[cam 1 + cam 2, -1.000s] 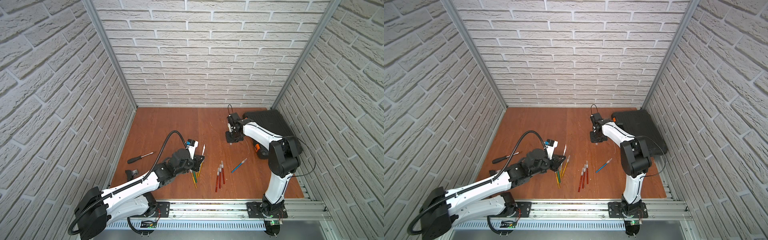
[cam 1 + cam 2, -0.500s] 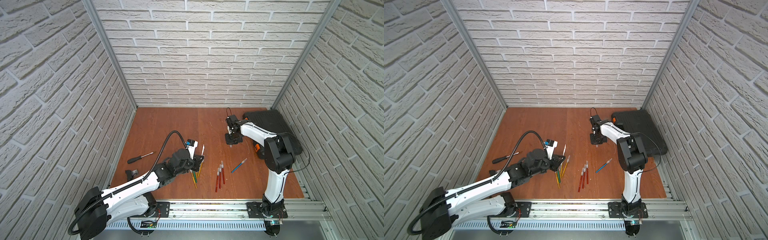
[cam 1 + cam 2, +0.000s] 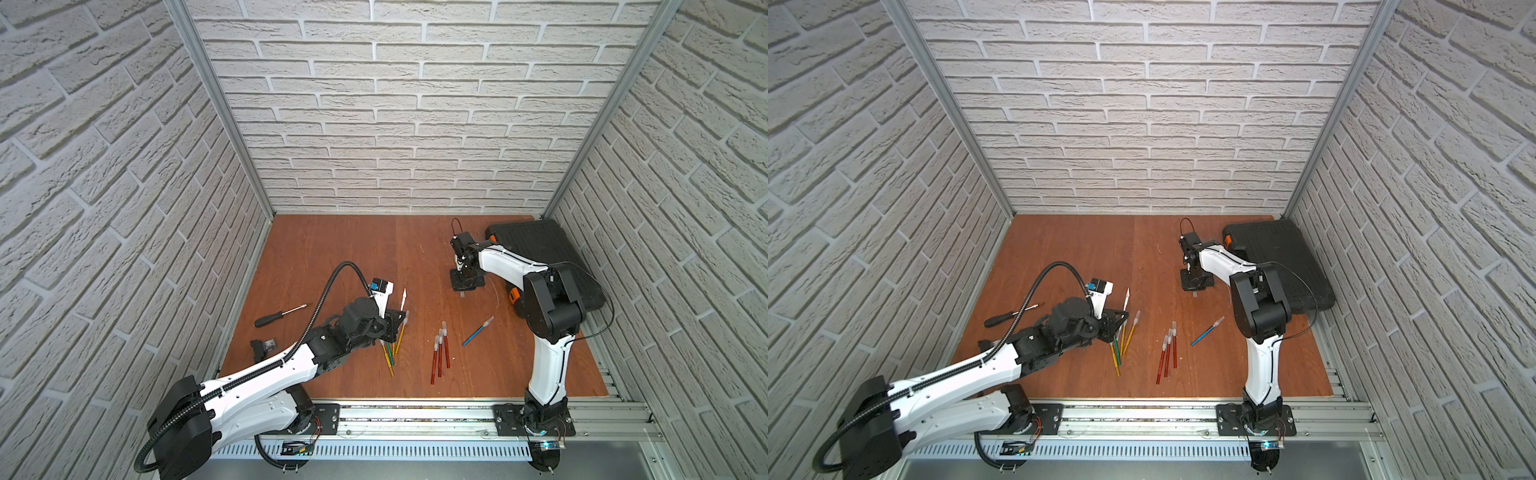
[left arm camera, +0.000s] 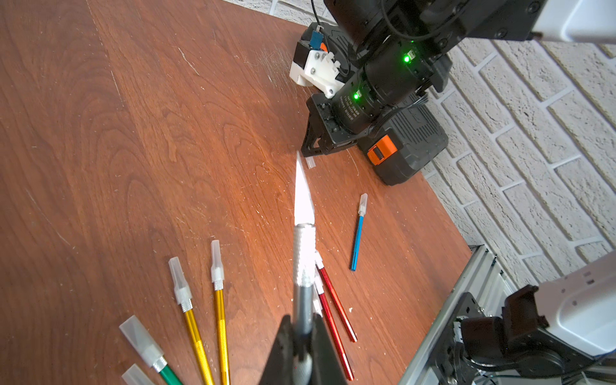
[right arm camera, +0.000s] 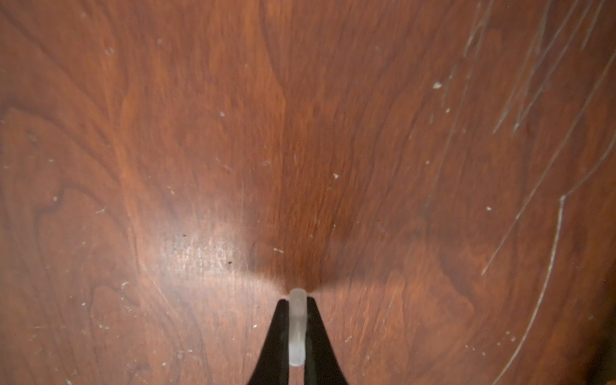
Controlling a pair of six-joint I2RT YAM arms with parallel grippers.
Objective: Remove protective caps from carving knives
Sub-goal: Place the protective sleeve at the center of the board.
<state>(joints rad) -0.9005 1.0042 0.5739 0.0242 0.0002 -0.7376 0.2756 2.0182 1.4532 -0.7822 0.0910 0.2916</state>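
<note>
R claw [image 5: 296, 301], pinching a pulled-off cap [image 5: 297, 333], has dipped to the table [image 3: 332, 257] beside the black case [image 3: 536, 249]; L claw [image 4: 302, 318] grips the bared silver knife [image 4: 304, 253], well off it. Release next, prob.

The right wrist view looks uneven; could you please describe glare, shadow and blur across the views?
Right wrist view: pale glare patch on the table, dark shadow fanning ahead of the cap in the right gripper, grain slightly blurred. Left wrist view: the held knife, blade blown out white. Both top views: brick walls bowed by the wide lens.
</note>
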